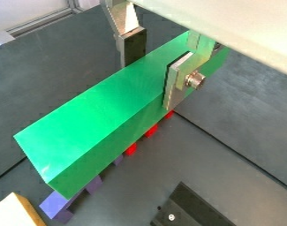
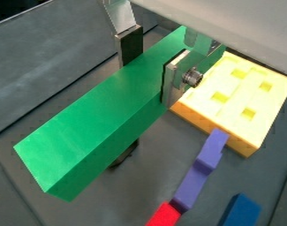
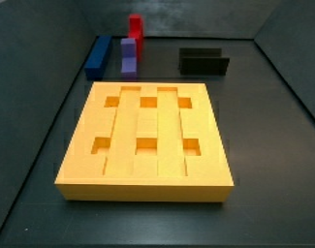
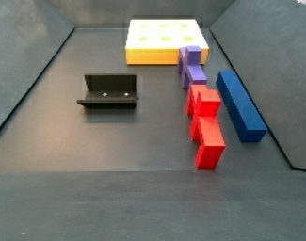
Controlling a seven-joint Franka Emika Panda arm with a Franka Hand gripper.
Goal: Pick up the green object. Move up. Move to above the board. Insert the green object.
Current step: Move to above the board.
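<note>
Gripping the green bar (image 2: 98, 132) near its middle, the gripper (image 2: 152, 64) held it clear of the floor in both wrist views, silver plates closed against its two long sides. Neither side view showed the arm or the bar, so they sat high above the scene. Below, in a wrist view, a purple bar (image 2: 202, 168) lay near the yellow board (image 2: 245, 101). Doing this step well probably meant carrying the bar level over the board (image 3: 146, 136), long axis lined up with a lengthwise groove, before lowering. Farther off stood the fixture (image 4: 108, 91).

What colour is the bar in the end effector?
Green bar, clearest in a wrist view, clamped by the end effector.
</note>
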